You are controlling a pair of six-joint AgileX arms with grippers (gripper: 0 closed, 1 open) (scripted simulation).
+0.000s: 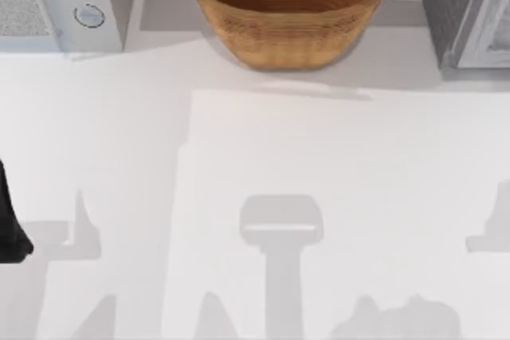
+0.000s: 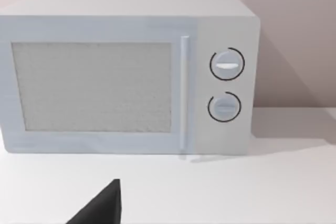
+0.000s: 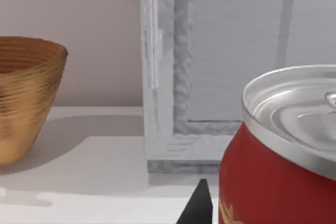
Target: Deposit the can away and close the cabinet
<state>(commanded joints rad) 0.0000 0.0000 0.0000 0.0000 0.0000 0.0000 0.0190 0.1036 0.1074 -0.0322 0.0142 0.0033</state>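
The can, red with a silver top, looms close in the right wrist view, and its lower part is cut off. My right gripper appears shut on it, with one dark fingertip against its side and the other hidden behind it. Beyond the can stands the grey cabinet, which in the top view sits at the table's back right. I cannot tell whether its door is open. My left arm rests at the table's left edge.
A wicker basket stands at the back centre, also seen in the right wrist view. A white microwave with two dials sits at the back left and faces the left wrist camera. The white tabletop stretches in front.
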